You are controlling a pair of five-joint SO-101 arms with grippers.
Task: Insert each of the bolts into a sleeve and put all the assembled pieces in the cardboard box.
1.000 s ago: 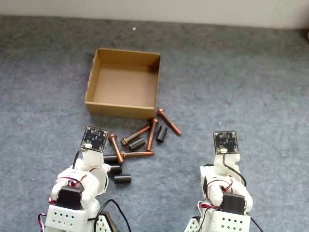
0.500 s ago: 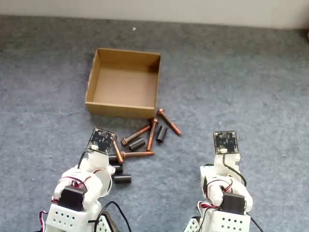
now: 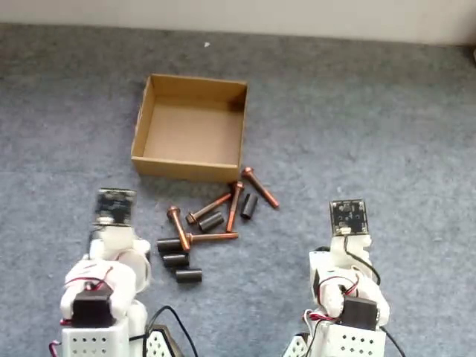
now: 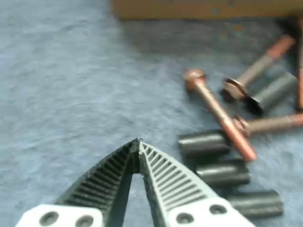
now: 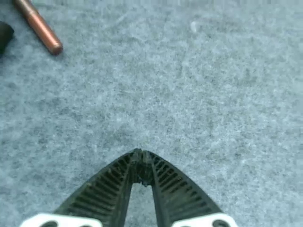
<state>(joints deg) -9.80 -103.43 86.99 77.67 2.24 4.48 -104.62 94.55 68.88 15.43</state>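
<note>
Left gripper (image 4: 138, 147), right gripper (image 5: 141, 156): tips pressed together, nothing held. Bolts (image 3: 212, 236) and sleeves (image 3: 177, 260) heaped at middle of table (image 3: 387, 126), just before empty cardboard box (image 3: 186, 168). Risk: pieces crossed and touching; nudging one likely rolls neighbours, spoiling grasp or dragging two.

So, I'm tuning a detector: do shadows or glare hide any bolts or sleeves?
High view: even light, bolts and sleeves plain. Left wrist view: cardboard box throws a soft shadow on the carpet; sleeves have dull sheen, no glare. Right wrist view: flat light, bolt end unshadowed.
</note>
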